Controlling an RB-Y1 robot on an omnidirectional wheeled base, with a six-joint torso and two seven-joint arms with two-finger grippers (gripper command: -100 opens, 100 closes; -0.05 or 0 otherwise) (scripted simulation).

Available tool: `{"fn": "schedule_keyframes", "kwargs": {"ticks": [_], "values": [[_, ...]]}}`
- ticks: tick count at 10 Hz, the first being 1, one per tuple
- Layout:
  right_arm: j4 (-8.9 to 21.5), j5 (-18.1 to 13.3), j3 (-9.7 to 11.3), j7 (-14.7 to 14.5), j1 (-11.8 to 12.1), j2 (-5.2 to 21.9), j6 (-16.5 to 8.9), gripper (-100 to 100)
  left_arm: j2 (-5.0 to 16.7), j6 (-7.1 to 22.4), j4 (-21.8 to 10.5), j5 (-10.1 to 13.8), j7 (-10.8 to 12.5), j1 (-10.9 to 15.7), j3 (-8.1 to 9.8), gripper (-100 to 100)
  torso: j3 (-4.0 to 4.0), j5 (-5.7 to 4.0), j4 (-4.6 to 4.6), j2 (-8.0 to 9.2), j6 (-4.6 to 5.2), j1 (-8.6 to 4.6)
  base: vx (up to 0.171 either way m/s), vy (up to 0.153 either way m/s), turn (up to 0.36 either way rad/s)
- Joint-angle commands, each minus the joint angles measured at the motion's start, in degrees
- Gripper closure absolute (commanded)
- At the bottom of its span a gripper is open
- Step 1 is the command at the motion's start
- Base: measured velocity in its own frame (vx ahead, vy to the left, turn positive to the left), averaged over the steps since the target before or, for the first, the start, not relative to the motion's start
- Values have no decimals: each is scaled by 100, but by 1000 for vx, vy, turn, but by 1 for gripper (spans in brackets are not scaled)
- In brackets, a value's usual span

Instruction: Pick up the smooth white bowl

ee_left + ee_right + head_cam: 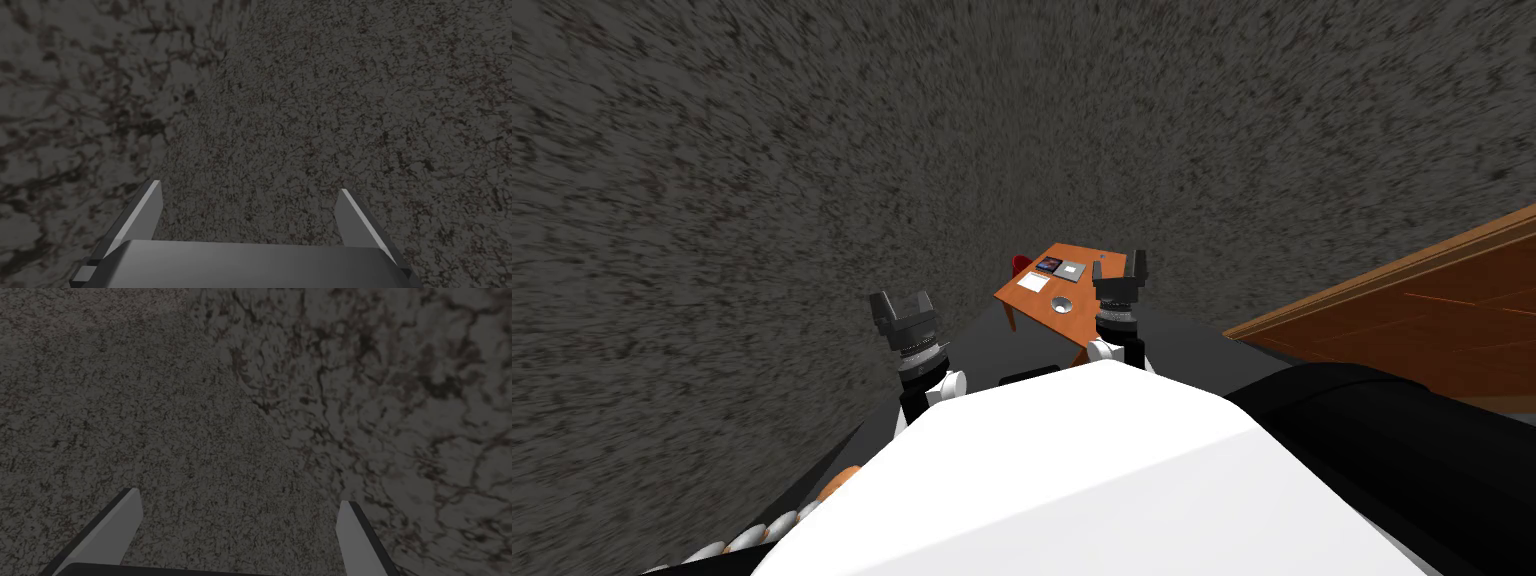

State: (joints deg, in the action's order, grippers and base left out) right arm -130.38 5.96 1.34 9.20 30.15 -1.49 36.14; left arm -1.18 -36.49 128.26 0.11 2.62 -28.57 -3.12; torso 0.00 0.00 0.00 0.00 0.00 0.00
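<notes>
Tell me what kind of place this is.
Likely a furnished room in a house: a small wooden table holding a bowl and papers, a red chair behind it, and speckled grey walls.

A dark grey speckled surface [762, 180] spreads round me from 8 o'clock through 12 to 2 o'clock. At about 12 o'clock, well off, stands a small orange-brown wooden table [1017, 295], with a red chair [1021, 264] at its far side, towards 11 o'clock. A broad brown wooden plane [1412, 320] slants in at 3 o'clock. A dark flat patch [1032, 345] lies between me and the table. Close up, a fine-grained grey stretch [325, 125] meets a coarser, dark-veined stretch [75, 100] along a curved edge; the light is dim
</notes>
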Motion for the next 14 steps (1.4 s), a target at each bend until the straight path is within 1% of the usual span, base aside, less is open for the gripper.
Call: {"fn": "schedule_keyframes", "kwargs": {"ticks": [1,4,8,9,11,12,13,14], "values": [[41,-159,-32,-87,49,197,-65,-100,0,0,0,0,0,0,0,0,0,0,0,0,0,0,8,13,61],[163,-536,-95,-298,172,558,-214,-100,0,0,0,0,0,0,0,0,-2,1,-1,-4,0,5,11,18,66],[471,-1225,-207,-741,410,1100,-515,-100,0,0,0,0,0,0,0,0,-1,-1,-1,-2,-1,-4,7,0,120],[471,-1300,-207,-741,410,1100,-515,-100,0,0,0,0,0,0,0,0,-1,-1,-1,-2,-1,-6,3,-9,70],[684,-1669,-267,-1020,546,1372,-699,-100,0,0,0,0,0,0,0,0,-1,-1,0,-1,-1,-5,5,-12,165],[684,-1769,-267,-1020,546,1372,-699,-100,0,0,0,0,0,0,0,0,-1,-1,0,-2,-1,-7,3,-16,61],[803,-1990,-296,-1171,617,1507,-796,-100,0,0,0,0,0,0,0,0,-1,-2,0,-2,1,-7,3,-13,141],[803,-2020,-296,-1171,617,1507,-796,-100,0,0,0,0,0,0,0,0,-1,-2,0,-2,-1,-8,3,-15,71]]}}
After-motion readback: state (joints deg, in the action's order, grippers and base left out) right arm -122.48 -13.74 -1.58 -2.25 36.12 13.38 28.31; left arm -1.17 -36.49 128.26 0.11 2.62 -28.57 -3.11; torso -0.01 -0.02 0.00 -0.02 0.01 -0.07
